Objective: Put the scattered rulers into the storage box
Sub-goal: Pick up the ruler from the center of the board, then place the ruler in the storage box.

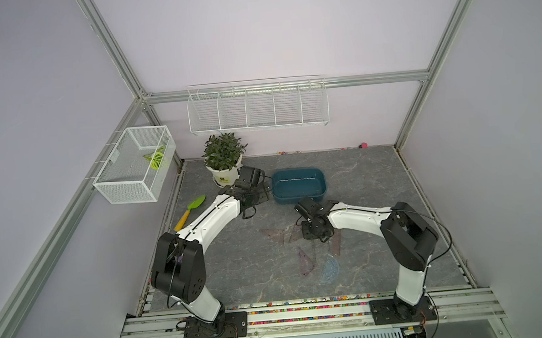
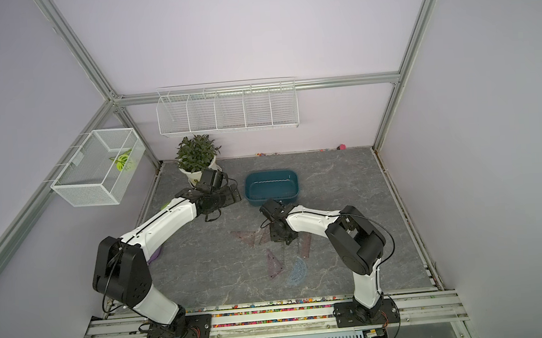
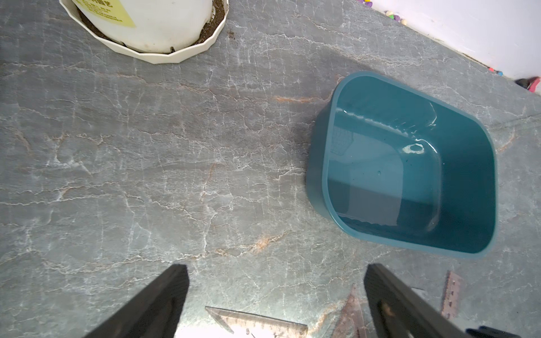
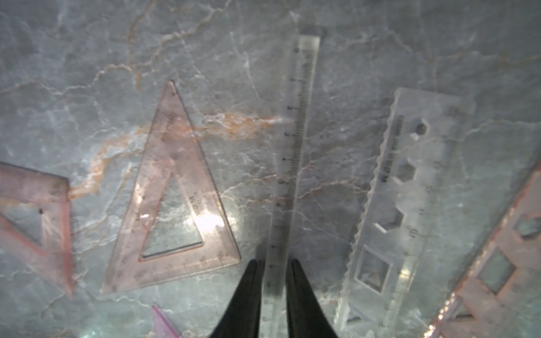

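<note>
Since the clear ruler [image 4: 297, 146] lies flat (likely stiff, slick), the right end effector [image 4: 273, 262] straddles its edges, nearly closed, hold unclear.

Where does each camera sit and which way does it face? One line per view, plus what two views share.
Top view: high over the front rail, looking down toward the back wall; left arm, right arm show.
Top view: beside it, same scene, same arms.
Left wrist: faces the storage box past the open left gripper.
Right wrist: faces down at a clear ruler flanked by the right gripper.
Shared: storage box, in left wrist and top views.
</note>
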Robot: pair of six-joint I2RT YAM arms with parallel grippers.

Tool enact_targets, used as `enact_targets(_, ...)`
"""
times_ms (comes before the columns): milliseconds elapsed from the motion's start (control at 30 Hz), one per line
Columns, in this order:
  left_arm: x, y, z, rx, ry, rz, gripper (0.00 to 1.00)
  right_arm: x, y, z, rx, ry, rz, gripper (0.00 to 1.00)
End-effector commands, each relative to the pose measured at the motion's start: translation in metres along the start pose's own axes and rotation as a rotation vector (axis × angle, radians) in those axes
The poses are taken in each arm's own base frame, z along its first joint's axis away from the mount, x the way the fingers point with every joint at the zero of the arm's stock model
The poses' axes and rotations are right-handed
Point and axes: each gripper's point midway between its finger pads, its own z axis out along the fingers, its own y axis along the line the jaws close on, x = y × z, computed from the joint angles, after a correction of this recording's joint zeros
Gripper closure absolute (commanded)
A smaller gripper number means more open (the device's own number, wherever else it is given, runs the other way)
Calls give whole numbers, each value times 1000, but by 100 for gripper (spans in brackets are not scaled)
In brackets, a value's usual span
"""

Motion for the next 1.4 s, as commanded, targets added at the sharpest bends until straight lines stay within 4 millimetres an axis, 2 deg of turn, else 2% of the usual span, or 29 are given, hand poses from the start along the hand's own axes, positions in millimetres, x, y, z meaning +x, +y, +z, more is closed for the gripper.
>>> enact_targets(0,4,1,-4,-5,-3,-3,0,13,-10,13,47,51,2,87)
enact_targets(200,0,1,-8,-5,-22,-1,0,14,-11,11,48,52,-3,97)
enact_targets(267,-2,0,-10,-1,-28,1,0,10,-8,6,33,34,-13,100)
enact_targets(367,-3,-1,-11,0,-30,-1,0,2,1,-5,-17,8,-47,100)
enact_targets(533,-7,5,-16,-35,-39,-21,0,-27,17,-42,-104,-91,-178,100)
enact_targets(800,-17,4,-29,-31,-82,-21,0,-70,16,-104,-182,-178,-363,100)
enact_targets(933,-21,2,-30,-19,-94,-18,0,-112,13,-127,-132,-275,-470,100)
enact_targets(1033,-24,-4,-31,20,-98,-22,0,-148,21,-132,-147,-334,-556,100)
enact_targets(1133,-24,-7,-31,38,-97,-22,0,-184,27,-127,-110,-423,-646,100)
enact_targets(1233,-26,-4,-29,38,-108,-37,1,-220,31,-122,-130,-503,-664,100)
enact_targets(1367,-27,2,-24,48,-99,-63,1,-243,39,-97,-107,-575,-772,100)
